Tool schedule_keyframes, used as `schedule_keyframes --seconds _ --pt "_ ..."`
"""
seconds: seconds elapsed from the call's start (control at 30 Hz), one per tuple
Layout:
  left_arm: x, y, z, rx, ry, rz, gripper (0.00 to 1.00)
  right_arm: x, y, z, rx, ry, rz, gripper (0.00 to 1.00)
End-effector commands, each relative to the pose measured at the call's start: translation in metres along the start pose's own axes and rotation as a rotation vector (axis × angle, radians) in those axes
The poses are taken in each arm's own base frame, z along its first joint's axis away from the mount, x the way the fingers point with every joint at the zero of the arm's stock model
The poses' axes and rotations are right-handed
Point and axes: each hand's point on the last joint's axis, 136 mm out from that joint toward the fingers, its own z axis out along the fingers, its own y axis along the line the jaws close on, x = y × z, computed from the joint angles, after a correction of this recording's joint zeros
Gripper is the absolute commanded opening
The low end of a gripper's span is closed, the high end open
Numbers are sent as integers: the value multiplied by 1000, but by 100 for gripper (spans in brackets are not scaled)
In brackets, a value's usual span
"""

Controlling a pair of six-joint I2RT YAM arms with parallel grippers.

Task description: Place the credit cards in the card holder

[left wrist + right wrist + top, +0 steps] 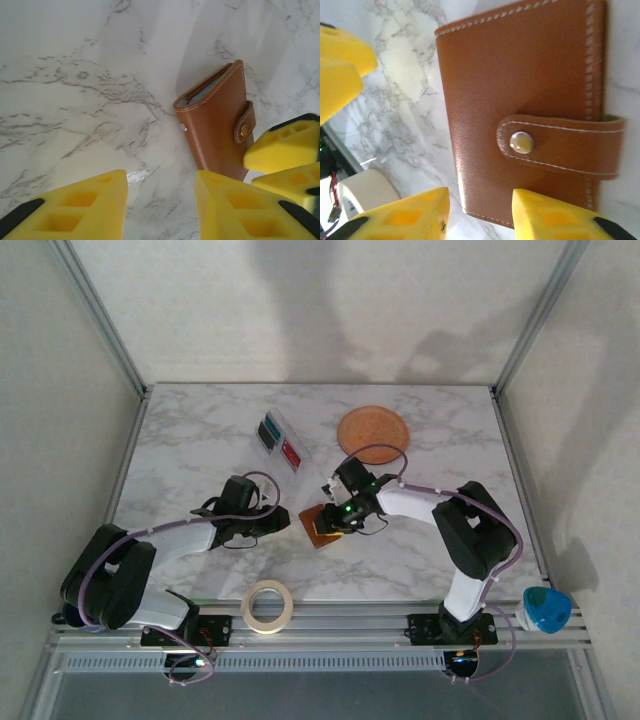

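The card holder (520, 95) is seen lying closed on the bench (200, 430) between the arms, its strap (560, 145) snapped shut. The left gripper (160, 210) and right gripper (480, 212) are both held apart and empty. The strap is best unsnapped first, with the leather pinned by one gripper. The credit cards (270, 431) are seen well apart in a clear sleeve (285, 445); the orange plate (373, 428) and tape roll (267, 605) are not judged to obstruct

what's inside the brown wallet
At the open end of the card holder a pale blue-grey edge shows between the leather layers, seen from the left wrist. Whether it is a card or lining I cannot tell; the closed cover and strap hide the rest.
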Motion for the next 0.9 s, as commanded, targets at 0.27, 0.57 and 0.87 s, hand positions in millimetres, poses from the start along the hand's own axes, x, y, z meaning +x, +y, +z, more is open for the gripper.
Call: schedule_keyframes --seconds 0.27,0.57,0.87 --pt "-10 -31 14 60 3 43 39 -16 -33 -13 181 -50 -13 42" --pt "-9 -26 25 31 21 39 37 -9 -23 0 85 -17 14 41" --pt "-7 -21 34 13 35 32 35 -9 -4 9 -57 -25 50 32"
